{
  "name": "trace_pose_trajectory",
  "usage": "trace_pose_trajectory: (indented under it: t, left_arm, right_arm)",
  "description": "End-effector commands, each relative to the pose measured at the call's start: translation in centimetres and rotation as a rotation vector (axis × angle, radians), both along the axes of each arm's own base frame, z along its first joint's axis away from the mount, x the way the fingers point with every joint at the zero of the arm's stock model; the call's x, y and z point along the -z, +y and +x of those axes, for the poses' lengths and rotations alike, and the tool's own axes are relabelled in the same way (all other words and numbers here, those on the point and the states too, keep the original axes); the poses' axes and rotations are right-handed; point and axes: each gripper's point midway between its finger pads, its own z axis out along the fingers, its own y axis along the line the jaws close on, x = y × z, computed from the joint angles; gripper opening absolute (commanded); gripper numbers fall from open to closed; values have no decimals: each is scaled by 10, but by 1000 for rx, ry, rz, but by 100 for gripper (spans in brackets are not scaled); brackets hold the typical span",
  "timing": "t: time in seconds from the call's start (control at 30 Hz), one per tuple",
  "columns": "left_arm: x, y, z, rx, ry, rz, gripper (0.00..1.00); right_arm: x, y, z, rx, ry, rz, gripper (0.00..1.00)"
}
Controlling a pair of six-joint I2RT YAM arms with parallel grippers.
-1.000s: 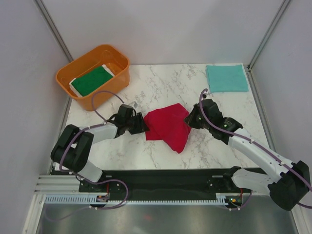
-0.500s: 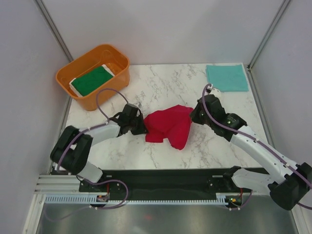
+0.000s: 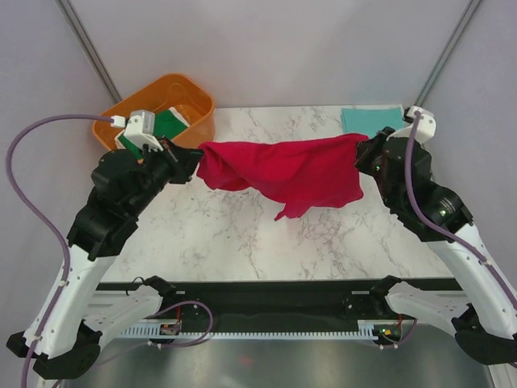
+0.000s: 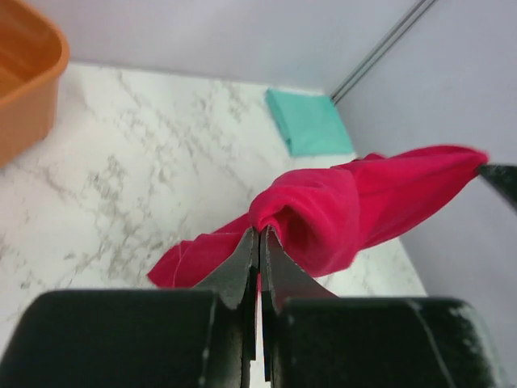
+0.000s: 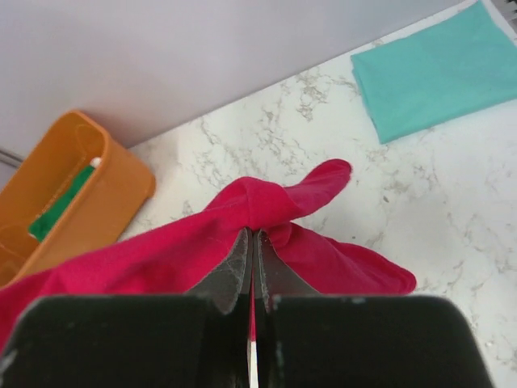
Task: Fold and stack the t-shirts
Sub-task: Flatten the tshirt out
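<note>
Red t-shirt point(image 3: 291, 171): stretched in the air between both grippers.
Left gripper point(image 3: 191, 156): fingers clamped on its left end.
Right gripper point(image 3: 363, 153): fingers clamped on its right end.

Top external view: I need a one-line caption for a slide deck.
Left pincer and right pincer, both shut, hold the red t-shirt stretched between them above the marble table.

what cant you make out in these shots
- Top view: dark green cloth t-shirt in the orange plastic tub, partly covered by the left arm.
- Top view: folded teal cloth t-shirt, partly behind the right arm.
- All views: bright red cloth t-shirt bunched; sleeves, collar unclear.
</note>
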Motion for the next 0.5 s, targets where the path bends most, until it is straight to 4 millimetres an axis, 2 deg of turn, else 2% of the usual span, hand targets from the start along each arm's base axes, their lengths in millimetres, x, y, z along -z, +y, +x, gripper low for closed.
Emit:
trace_pose_trajectory:
  t: [0.0, 0.07, 0.1, 0.13, 0.17, 0.2, 0.3, 0.37, 0.4, 0.43, 0.47]
  left_arm:
    - [120, -6, 2, 29, 328, 200, 2]
    - [143, -5, 3, 20, 382, 223, 2]
    - [160, -3, 2, 12, 418, 246, 2]
    - [168, -2, 1, 11, 434, 255, 2]
    - [176, -2, 0, 8, 448, 261, 2]
    - [191, 0, -3, 7, 480, 275, 2]
    - [222, 7, -9, -6, 542, 318, 2]
    - [233, 11, -8, -34, 565, 336, 2]
    - [239, 11, -6, -39, 584, 346, 2]
    - [239, 9, -4, -35, 588, 346, 2]
    - [240, 7, -2, -32, 588, 345, 2]
  right_arm:
    - [40, 13, 33, -3, 108, -213, 0]
    - [68, 23, 47, -24, 174, -284, 0]
    - [93, 34, 60, -51, 227, -333, 0]
    - [108, 41, 65, -76, 257, -355, 0]
    - [126, 47, 68, -106, 298, -378, 0]
    - [153, 57, 73, -143, 362, -401, 0]
    - [207, 65, 69, -186, 476, -434, 0]
    - [230, 64, 67, -204, 519, -456, 1]
    - [239, 66, 74, -206, 530, -470, 2]
    - [243, 65, 78, -216, 537, -496, 3]
    - [239, 68, 87, -218, 526, -493, 3]
